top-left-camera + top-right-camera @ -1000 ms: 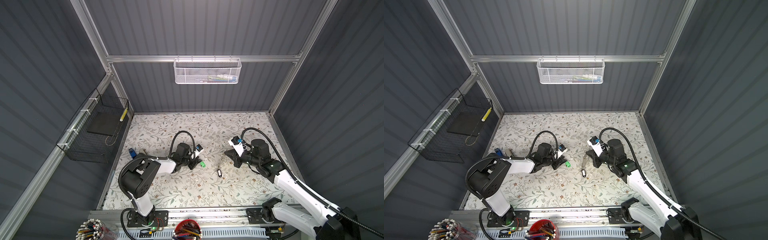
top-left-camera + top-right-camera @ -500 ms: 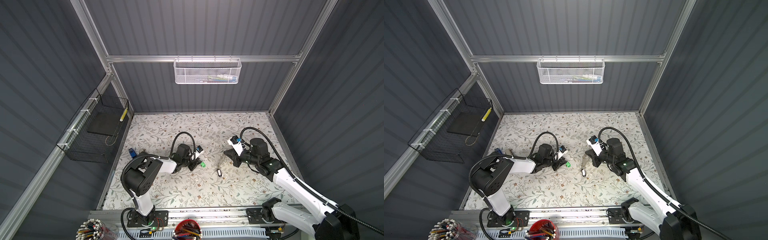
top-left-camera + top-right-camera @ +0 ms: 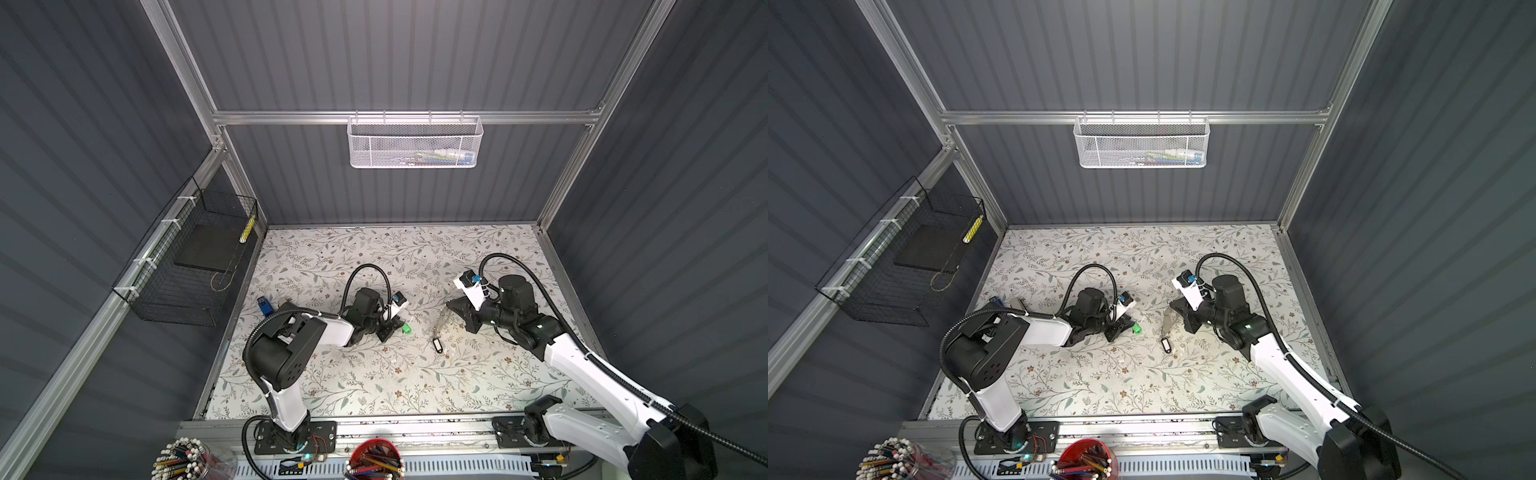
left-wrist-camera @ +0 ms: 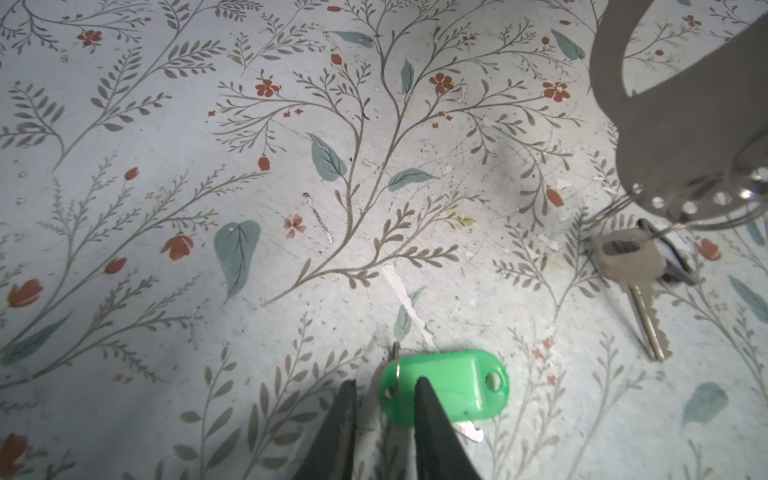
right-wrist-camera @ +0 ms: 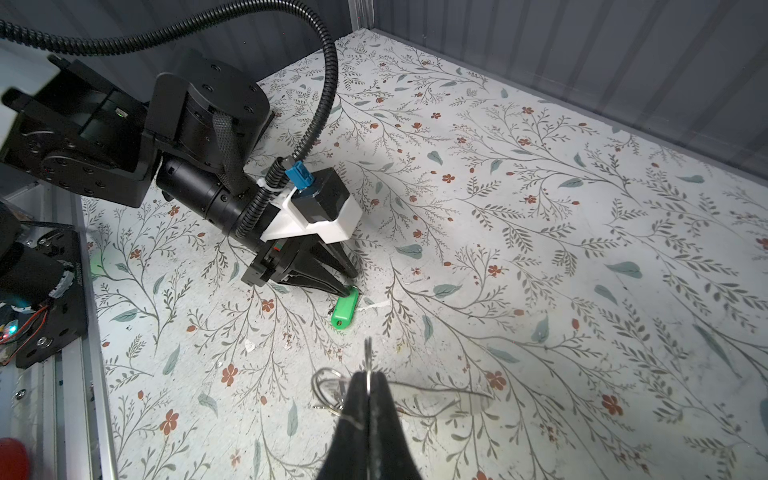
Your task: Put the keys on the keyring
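Observation:
The green-tagged key lies flat on the floral table; the tag also shows in both top views. My left gripper is low over it and open. Its fingers straddle the tag's ring end, one lying across the tag. My right gripper is shut on the thin edge of the grey keyring, holding it tilted above the table. A silver key with a black-rimmed tag rests under it, a wire loop of the keyring through its head.
A blue stapler sits near the table's left edge. A black wire basket hangs on the left wall and a white mesh basket on the back wall. Pencil cups stand in front of the rail.
My left gripper's jaws have narrowed a little around the green tag's end. The right gripper and the keyring have barely moved.

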You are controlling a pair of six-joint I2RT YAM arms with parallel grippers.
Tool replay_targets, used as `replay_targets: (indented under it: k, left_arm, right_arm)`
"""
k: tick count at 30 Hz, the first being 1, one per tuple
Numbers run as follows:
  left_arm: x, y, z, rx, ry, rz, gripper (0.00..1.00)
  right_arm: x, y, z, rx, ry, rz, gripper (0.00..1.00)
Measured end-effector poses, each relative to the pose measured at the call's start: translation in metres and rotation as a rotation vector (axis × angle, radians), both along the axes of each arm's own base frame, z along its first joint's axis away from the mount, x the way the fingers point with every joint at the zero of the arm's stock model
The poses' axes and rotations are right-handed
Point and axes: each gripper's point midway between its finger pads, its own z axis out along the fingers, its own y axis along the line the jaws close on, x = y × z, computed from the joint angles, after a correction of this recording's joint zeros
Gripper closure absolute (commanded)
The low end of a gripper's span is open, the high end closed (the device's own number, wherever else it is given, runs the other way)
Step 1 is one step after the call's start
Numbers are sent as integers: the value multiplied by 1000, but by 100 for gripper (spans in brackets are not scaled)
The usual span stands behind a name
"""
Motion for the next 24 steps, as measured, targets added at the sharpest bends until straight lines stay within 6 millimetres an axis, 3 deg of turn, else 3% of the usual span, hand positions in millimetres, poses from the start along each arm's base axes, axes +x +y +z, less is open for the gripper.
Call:
replay_targets:
  k: [10, 16, 24]
  left_arm:
    - [3, -4, 6, -28, -25, -6, 72]
    - [1, -3, -2, -17, -8, -6, 74]
    - [1, -5, -2, -24, -9, -16, 91]
  right_arm:
    - [1, 0, -1, 0, 4, 0, 100]
    - [1, 1, -3, -1, 11, 3, 100]
    - [2, 2, -4, -1, 13, 5, 100]
